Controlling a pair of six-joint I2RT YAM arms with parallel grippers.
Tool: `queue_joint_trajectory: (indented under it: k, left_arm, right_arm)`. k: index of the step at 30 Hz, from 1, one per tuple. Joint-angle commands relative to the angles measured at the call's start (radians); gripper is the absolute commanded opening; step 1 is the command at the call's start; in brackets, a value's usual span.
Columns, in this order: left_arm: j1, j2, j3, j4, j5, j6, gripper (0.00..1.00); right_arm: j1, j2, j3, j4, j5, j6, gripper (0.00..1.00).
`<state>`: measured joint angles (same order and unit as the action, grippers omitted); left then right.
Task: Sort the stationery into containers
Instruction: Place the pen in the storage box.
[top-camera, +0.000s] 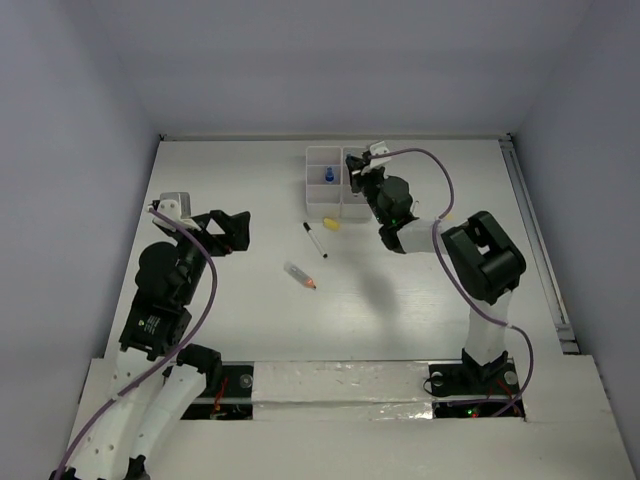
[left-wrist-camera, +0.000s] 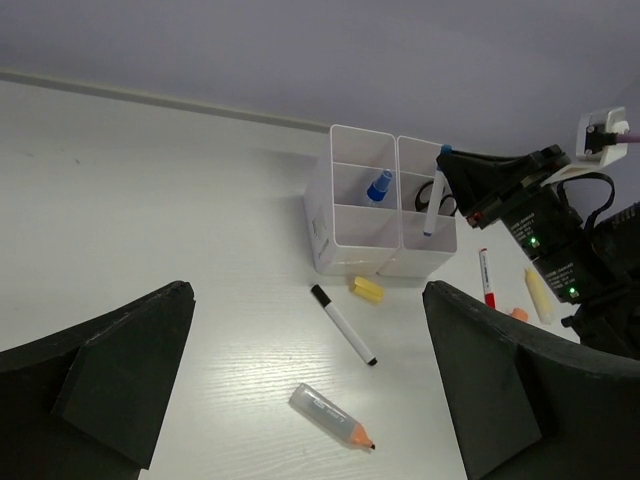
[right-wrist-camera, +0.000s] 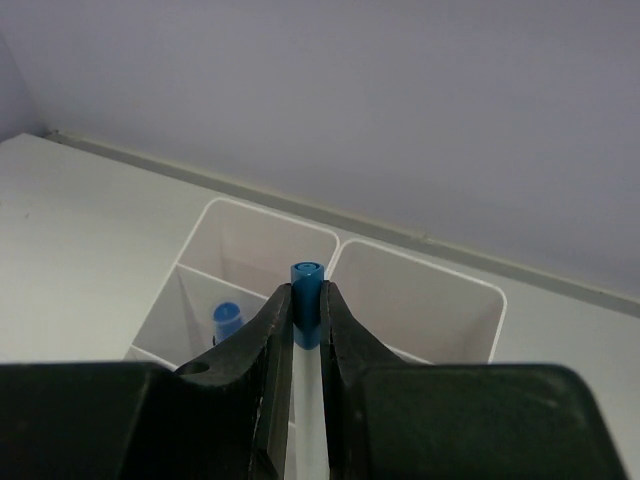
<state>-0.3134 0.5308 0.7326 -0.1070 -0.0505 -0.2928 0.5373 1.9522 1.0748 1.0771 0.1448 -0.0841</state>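
The white organiser tray (top-camera: 316, 199) stands at the back middle of the table; it also shows in the left wrist view (left-wrist-camera: 335, 228) and the right wrist view (right-wrist-camera: 420, 254). My right gripper (top-camera: 357, 172) is shut on a white pen with a blue cap (right-wrist-camera: 307, 296) and holds it upright over the tray's right column (left-wrist-camera: 432, 205). A blue-capped item (left-wrist-camera: 379, 186) stands in a left compartment. On the table lie a black-capped pen (left-wrist-camera: 342, 325), a yellow eraser (left-wrist-camera: 367, 289) and a clear pencil-shaped tube with an orange tip (left-wrist-camera: 330, 415). My left gripper (left-wrist-camera: 310, 385) is open and empty, left of them.
A red-capped pen (left-wrist-camera: 486, 277), an orange eraser (left-wrist-camera: 519, 314) and a cream tube (left-wrist-camera: 538, 295) lie right of the tray, under my right arm. Something dark sits in the tray's right column. Walls close in the table at the back and sides.
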Motion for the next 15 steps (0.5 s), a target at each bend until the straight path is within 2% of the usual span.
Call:
queue_joint_trajectory:
  k: [1,6,10,13,15]
  left_arm:
    - [0.008,0.006,-0.004,0.058,0.026,0.007,0.99]
    - [0.017,0.012,-0.004,0.059,0.032,0.007,0.99]
    - [0.017,0.008,-0.006,0.061,0.034,0.006,0.99]
    - [0.017,0.005,-0.006,0.063,0.038,0.006,0.99]
    - [0.017,0.001,-0.006,0.063,0.040,0.004,0.99]
  right_arm:
    - [0.001,0.010,-0.026,0.161,0.029,0.012,0.00]
    - [0.001,0.031,-0.058,0.213,0.050,0.018,0.02]
    - [0.001,0.024,-0.093,0.241,0.050,0.021,0.33]
    - [0.001,-0.005,-0.111,0.230,0.049,0.020,0.44]
    - [0.001,-0.035,-0.104,0.173,0.035,0.017,0.56]
